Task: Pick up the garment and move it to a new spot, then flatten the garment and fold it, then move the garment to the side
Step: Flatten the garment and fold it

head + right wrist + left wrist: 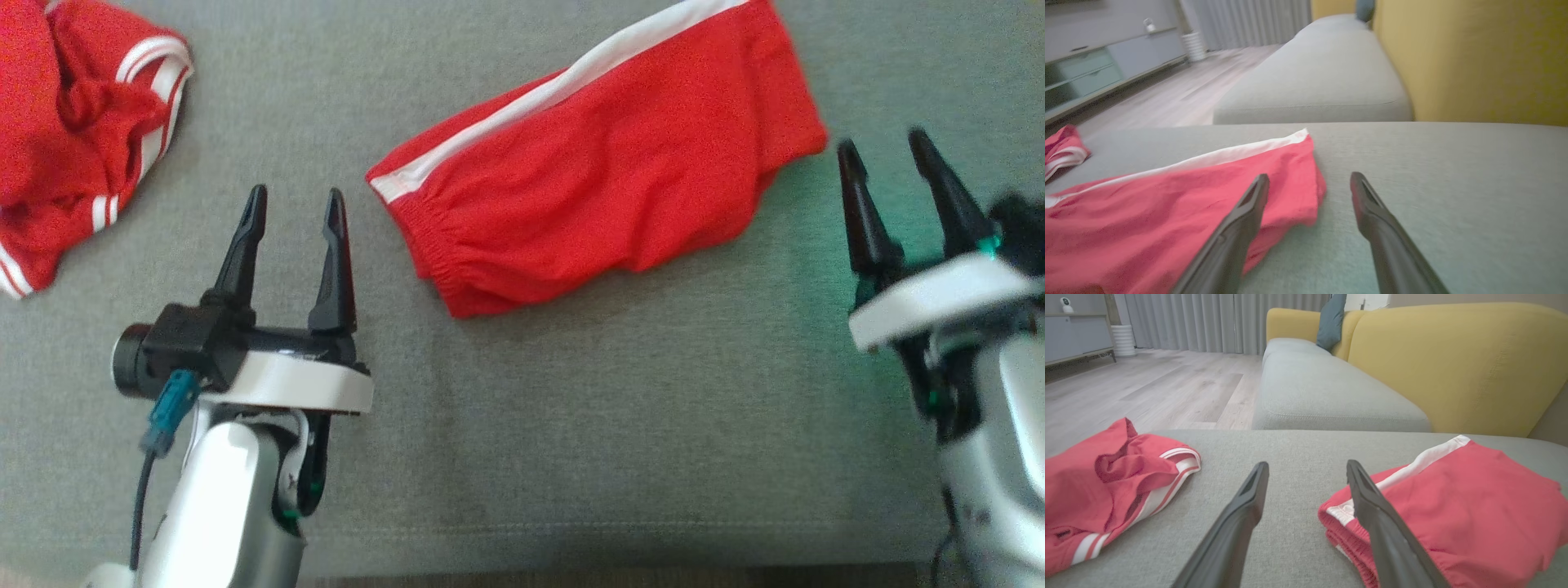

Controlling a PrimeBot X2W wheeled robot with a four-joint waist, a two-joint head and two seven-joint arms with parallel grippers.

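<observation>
The garment (608, 167) is a pair of red shorts with a white side stripe, folded over and lying slantwise on the grey cushion. My left gripper (295, 206) stands open just left of its elastic waistband, nothing between the fingers. In the left wrist view the garment (1453, 502) lies behind the right finger of that gripper (1308, 467). My right gripper (884, 147) is open beside the garment's right end, not touching it. The right wrist view shows the garment (1167, 212) left of the open gripper (1309, 179), partly behind the left finger.
A second red garment with white stripes (73, 131) lies crumpled at the far left (1106, 490). The grey cushion (571, 425) stretches wide in front of me. A yellow sofa back (1453, 363) and another grey seat (1323, 392) stand beyond.
</observation>
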